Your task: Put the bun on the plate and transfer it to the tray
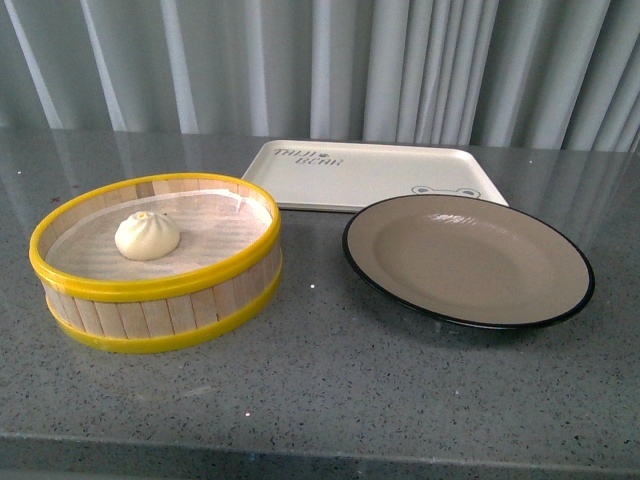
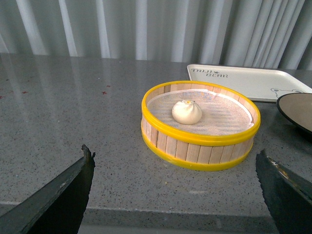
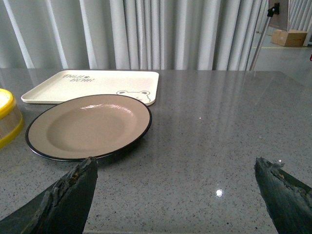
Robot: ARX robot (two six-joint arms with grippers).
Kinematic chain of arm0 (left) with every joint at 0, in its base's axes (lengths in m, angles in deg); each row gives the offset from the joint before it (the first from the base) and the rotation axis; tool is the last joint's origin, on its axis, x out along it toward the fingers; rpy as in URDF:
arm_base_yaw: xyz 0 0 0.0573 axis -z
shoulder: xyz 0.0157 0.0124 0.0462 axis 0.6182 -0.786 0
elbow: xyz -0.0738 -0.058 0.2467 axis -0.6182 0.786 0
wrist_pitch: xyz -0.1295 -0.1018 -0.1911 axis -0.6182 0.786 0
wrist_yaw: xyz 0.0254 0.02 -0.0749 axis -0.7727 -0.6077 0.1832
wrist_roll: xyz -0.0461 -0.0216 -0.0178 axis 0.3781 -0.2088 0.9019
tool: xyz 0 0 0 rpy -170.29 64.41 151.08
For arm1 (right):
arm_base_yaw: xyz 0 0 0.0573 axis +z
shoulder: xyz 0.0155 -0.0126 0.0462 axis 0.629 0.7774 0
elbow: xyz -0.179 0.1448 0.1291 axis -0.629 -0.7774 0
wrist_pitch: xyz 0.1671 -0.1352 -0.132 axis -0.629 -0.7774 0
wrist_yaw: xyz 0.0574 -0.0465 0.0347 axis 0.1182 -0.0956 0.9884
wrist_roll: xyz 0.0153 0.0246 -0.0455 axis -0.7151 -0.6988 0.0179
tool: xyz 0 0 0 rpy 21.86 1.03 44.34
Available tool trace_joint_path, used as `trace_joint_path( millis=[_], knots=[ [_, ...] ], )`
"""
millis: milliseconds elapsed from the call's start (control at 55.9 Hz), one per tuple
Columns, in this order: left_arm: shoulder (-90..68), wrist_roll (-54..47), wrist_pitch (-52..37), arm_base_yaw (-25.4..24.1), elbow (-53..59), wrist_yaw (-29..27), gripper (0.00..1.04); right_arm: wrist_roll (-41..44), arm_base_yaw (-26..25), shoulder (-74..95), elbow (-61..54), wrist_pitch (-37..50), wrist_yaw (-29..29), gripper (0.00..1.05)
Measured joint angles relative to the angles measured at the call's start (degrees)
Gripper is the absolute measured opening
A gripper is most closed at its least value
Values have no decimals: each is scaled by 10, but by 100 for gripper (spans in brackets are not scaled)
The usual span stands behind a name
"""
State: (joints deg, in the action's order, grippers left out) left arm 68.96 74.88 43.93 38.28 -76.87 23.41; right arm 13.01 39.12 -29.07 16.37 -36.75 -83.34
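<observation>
You had the left hand (image 2: 173, 151) spread open, facing the yellow-rimmed steamer basket (image 1: 160, 290). Right hand (image 3: 174, 159) was open too, facing the plate (image 1: 468, 262). Bun (image 1: 147, 235) sat inside the basket. Plate lay on the table (image 1: 330, 390), just in front of the tray (image 1: 370, 175), right of the basket.

Right pincer (image 3: 174, 165) spread wide; plate (image 3: 87, 127) just beside tray (image 3: 92, 84) on counter (image 3: 219, 131).
</observation>
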Motion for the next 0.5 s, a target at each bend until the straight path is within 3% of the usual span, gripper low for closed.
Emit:
trace_joint_path(
  millis=[501],
  knots=[
    [0, 0, 0, 0, 0, 0, 98, 0, 0, 0, 0, 0, 0, 96]
  ],
)
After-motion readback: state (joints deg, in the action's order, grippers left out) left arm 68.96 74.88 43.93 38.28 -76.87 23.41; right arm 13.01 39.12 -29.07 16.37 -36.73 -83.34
